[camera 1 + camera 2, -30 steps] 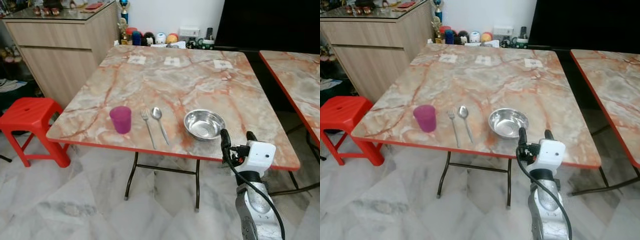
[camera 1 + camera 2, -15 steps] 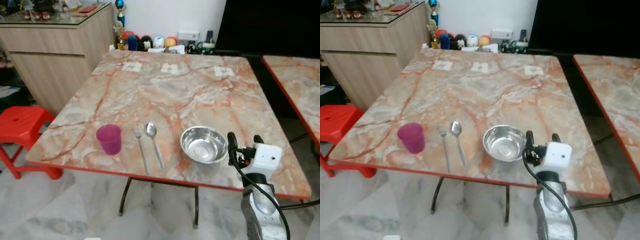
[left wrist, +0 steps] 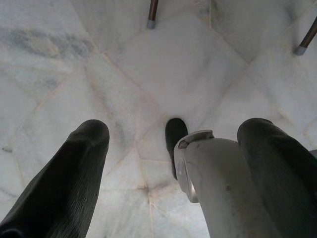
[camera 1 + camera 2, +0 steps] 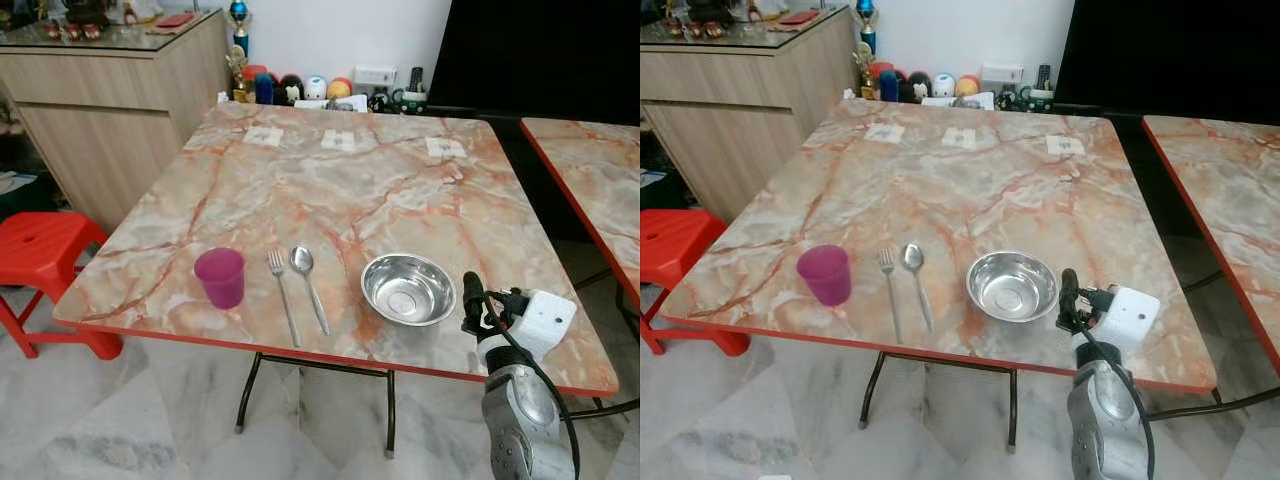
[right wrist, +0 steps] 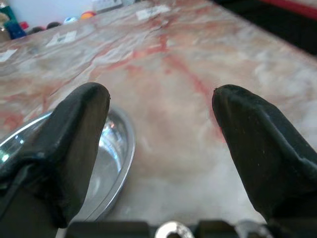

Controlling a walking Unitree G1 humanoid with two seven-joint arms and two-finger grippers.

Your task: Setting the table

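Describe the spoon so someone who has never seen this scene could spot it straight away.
Start at the marble-patterned table with the red edge and look along its near side. Between the purple cup and the steel bowl lie two pieces of cutlery side by side. The spoon is the one nearer the bowl, with a rounded head, unlike the pronged fork.

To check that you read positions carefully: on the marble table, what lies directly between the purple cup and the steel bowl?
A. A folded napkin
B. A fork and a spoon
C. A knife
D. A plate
B: the fork and spoon lie side by side on the table, with the purple cup on one side and the steel bowl on the other.
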